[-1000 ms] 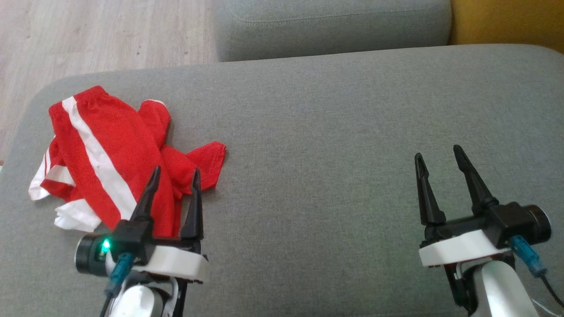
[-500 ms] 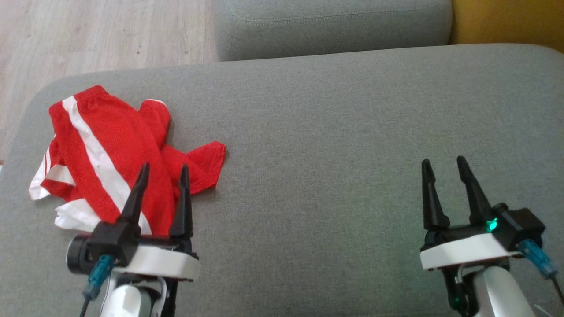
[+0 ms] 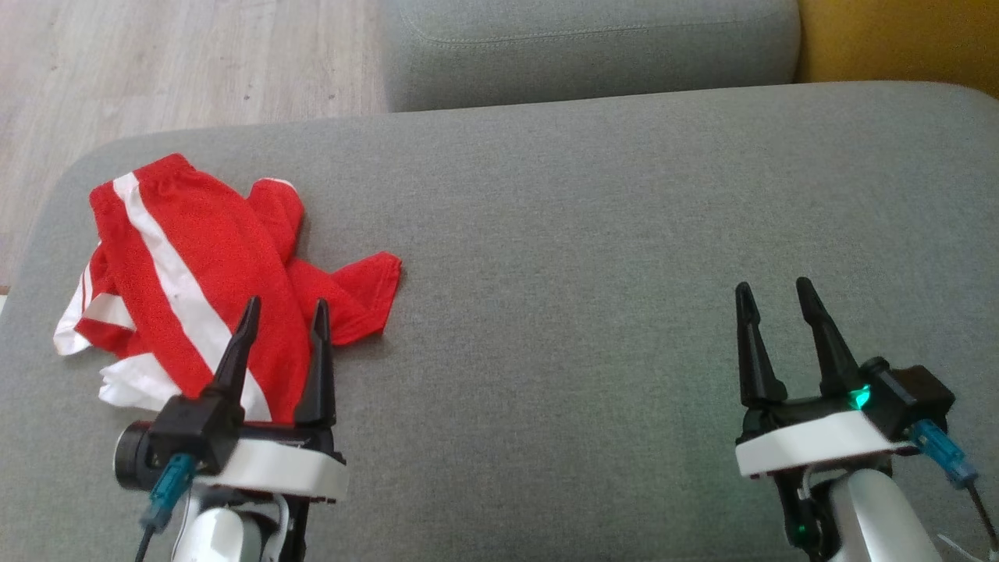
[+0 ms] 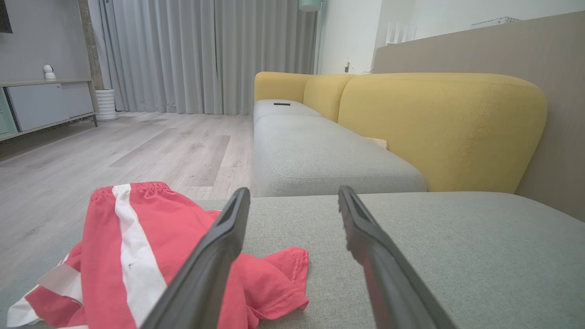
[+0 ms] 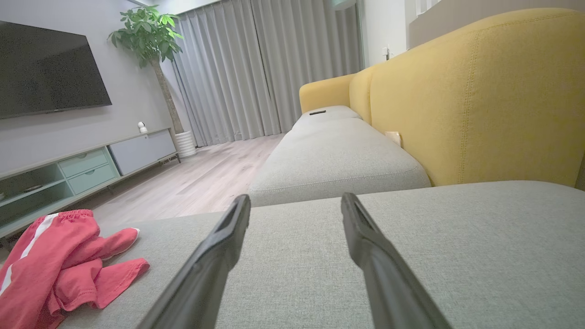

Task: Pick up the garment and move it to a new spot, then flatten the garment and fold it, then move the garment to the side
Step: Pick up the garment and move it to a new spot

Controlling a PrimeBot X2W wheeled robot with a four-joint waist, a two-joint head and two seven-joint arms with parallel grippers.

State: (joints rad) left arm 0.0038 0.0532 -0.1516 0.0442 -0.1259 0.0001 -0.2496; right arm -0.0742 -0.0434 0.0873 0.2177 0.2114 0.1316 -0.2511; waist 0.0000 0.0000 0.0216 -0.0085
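Red garment (image 3: 195, 273), crumpled, sits at 10 o'clock on the grey sofa cushion (image 3: 585, 234), close to its left end. Its white stripe (image 3: 168, 265) marks the long axis, running roughly 11 o'clock to 5 o'clock in the head view; a loose flap trails off toward 3 o'clock. Left claw (image 3: 285, 308) is spread wide and holds nothing. Its two fingers point to 12 o'clock over the near right part of the cloth, so the bulk of the garment lies at 11 o'clock from the tips. Whether the tips touch fabric I cannot tell. In the left wrist view the left-hand finger crosses the cloth and the other is over bare cushion. Right claw (image 3: 773, 287) is also wide and empty, well apart, with the garment at about 9 o'clock from it. Judgement: the left arm is plainly the nearer one for the pick. Ahead of the right claw the cushion is bare. Room: pale wood floor (image 3: 156, 70) at 11 o'clock, a second grey cushion (image 3: 585, 47) at 12, a yellow backrest (image 3: 897, 39) at 1, grey curtains (image 4: 183, 55) beyond.
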